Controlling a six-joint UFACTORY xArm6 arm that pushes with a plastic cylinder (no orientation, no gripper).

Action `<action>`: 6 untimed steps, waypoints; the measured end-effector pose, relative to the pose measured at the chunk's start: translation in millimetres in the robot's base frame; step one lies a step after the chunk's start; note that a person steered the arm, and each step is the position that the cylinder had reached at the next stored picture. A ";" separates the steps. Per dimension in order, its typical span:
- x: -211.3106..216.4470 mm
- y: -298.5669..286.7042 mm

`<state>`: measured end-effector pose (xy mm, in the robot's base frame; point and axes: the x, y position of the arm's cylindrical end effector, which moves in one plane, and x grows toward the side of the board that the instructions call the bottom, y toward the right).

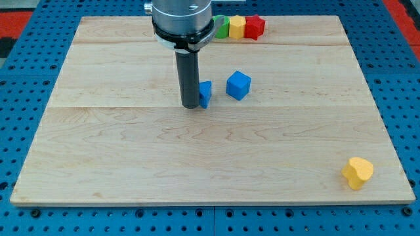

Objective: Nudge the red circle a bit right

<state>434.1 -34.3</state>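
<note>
Board (131,151): red blk (255,27) upper-right of tip (191,105)

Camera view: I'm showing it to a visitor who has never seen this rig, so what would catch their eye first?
The thick dark rod comes down from the view's top centre, my tip resting on the wooden board against a blue block partly hidden behind it. A blue cube sits apart, just to the view's right. A green block, yellow block and red block line the top edge, and a yellow block lies alone at bottom right.

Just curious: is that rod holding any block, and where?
Nothing is held. My tip only stands against the view's left side of a blue block.
</note>
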 end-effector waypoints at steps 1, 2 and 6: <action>-10.1 13.9; -33.0 -42.9; -242.0 -94.2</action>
